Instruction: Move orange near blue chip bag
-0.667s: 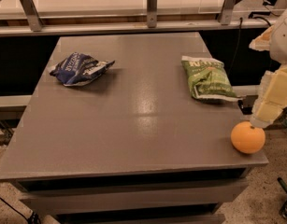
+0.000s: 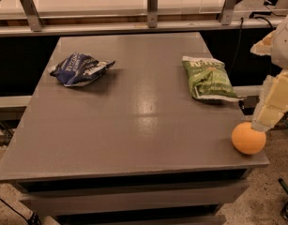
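The gripper (image 2: 260, 124) hung at the right edge of the view, its pale, blocky lower end still above the orange (image 2: 248, 138), not touching it. It was wide open, not clamped on the fruit. The arm (image 2: 280, 86) above it rose up and out of sight at the right. The orange sat on the grey table (image 2: 134, 125) at the front right corner, close to both the front edge and the right edge. Further back on the same side lay the green chip bag (image 2: 208, 78), flat and crumpled, well apart from the orange. The blue chip bag (image 2: 80, 69) lay on the back left part of the table, about level with the green one and well apart from it. It was farther still from the orange, with bare tabletop between them. Beyond the back edge ran a pale rail (image 2: 110, 28) with metal posts (image 2: 152, 6) standing on it.
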Controlling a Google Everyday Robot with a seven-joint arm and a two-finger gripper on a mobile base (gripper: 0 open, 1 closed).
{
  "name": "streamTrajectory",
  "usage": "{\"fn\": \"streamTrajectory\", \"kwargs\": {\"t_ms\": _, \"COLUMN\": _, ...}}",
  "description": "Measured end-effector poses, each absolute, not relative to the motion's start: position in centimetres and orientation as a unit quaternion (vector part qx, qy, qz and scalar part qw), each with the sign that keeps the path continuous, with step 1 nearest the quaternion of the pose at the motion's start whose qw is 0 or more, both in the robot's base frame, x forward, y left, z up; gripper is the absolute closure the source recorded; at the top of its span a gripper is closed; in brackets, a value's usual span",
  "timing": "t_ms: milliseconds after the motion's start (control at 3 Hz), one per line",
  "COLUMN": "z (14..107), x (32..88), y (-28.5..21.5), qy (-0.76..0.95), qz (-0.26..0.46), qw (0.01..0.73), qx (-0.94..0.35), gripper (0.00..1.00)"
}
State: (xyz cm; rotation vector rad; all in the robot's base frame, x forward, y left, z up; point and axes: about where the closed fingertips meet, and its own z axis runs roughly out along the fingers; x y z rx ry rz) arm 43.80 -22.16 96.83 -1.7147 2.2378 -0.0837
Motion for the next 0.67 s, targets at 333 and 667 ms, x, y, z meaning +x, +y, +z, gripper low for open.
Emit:
{"fn": "streamTrajectory", "kwargs": {"t_ms": 333, "z": 94.4, "x": 43.2, "y": -23.2, "qy": 0.789, "qz": -0.007, "qw": 0.152, "qx": -0.595, "gripper": 0.00}}
{"fn": "streamTrajectory", "kwargs": {"t_ms": 667, "z": 91.6, "x": 42.0, "y": -23.8, "qy": 0.791, "qz": 0.017, "qw": 0.131, "qx": -0.597, "gripper": 0.00}}
